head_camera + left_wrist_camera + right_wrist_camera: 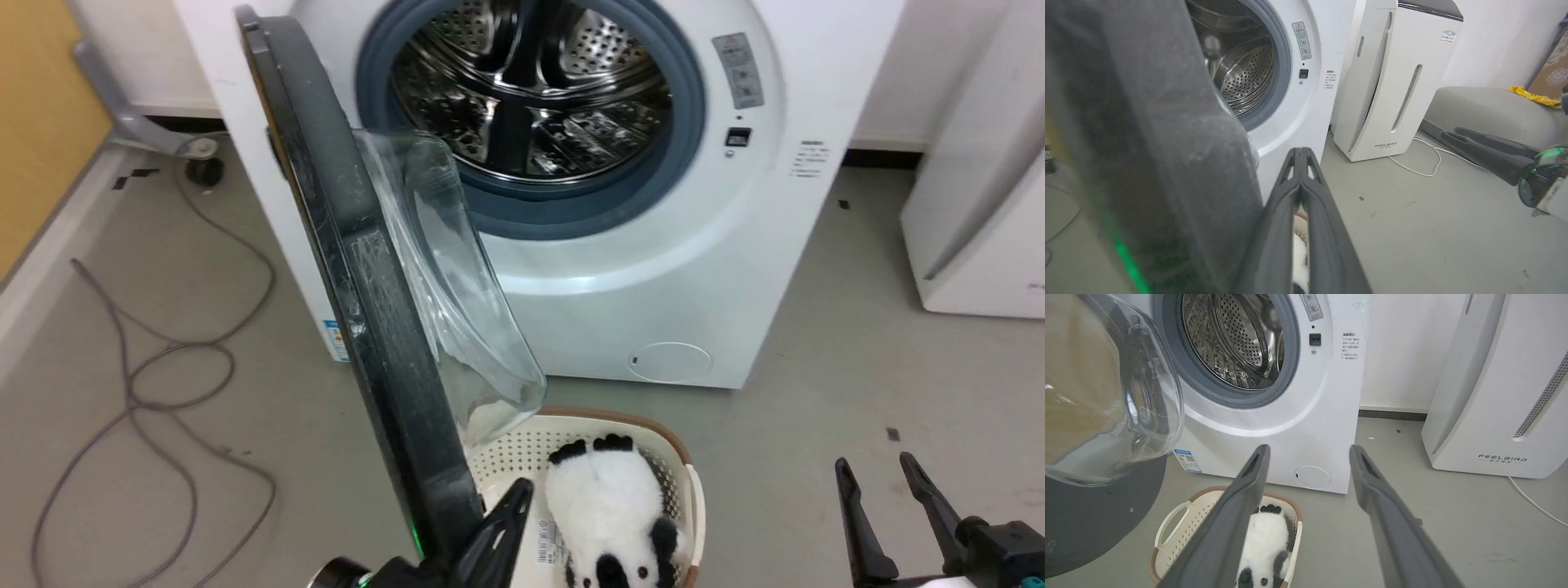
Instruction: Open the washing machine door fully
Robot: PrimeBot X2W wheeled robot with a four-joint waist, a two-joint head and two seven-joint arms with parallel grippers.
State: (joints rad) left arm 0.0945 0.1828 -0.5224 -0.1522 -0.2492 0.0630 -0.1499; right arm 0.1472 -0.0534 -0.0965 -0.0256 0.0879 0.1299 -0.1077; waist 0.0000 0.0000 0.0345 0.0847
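Washing machine door (1147, 143): half-open, edge-on, at 9 o'clock just beside left gripper (1301, 157) (fingers pinched together, empty); right gripper (874, 462) spread, well apart.

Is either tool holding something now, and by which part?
Nothing is held. The left tool is shut and empty beside the washing machine door; the right tool is open and empty.
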